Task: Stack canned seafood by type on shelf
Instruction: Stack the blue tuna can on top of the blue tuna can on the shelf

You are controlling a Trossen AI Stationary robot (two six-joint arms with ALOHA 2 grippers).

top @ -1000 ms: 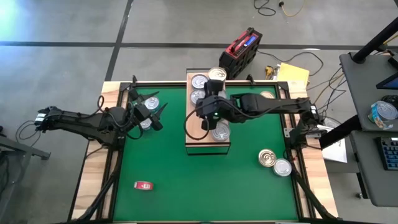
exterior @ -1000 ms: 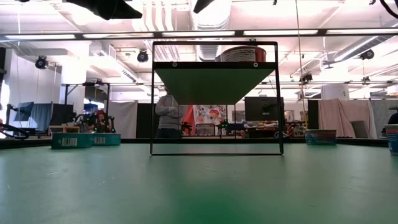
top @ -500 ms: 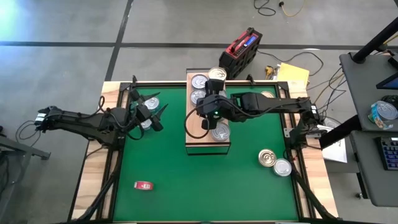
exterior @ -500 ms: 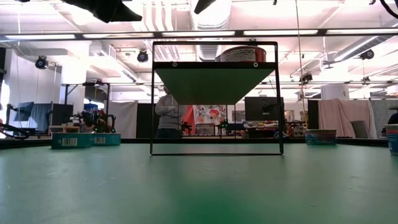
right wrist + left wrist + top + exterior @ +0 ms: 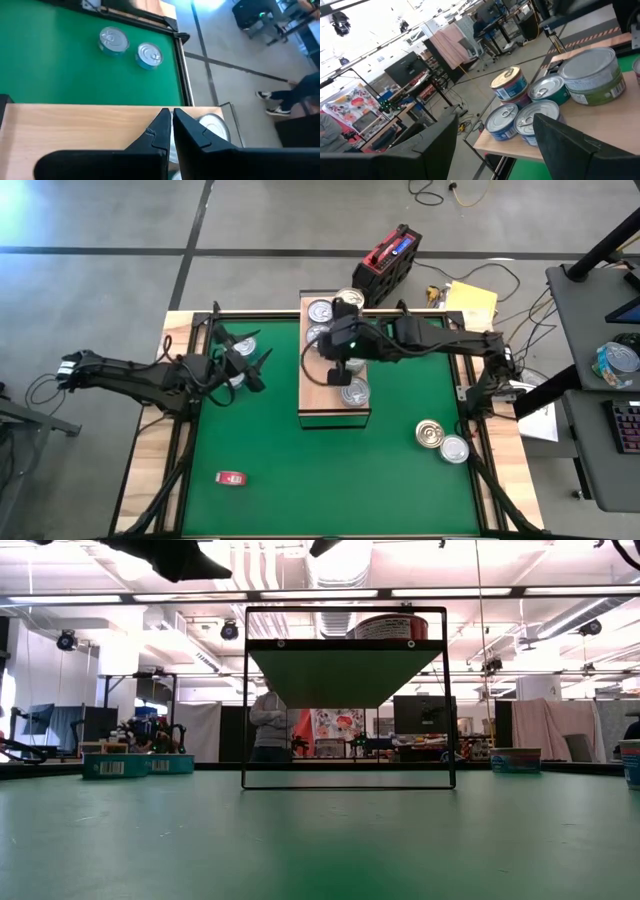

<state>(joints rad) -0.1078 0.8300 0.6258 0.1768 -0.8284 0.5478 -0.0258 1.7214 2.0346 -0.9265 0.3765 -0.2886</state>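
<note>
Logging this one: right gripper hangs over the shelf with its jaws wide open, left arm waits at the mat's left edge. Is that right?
Not quite. The right gripper does hang over the shelf, but its jaws are shut, tips pressed together with nothing between them, as the right wrist view shows. The left gripper does wait at the mat's left edge.

Silver-lidded can [image 5: 215,126] just beyond the right gripper [image 5: 171,125] half hidden by its fingers, can labels [image 5: 512,91] too blurred to read
</note>
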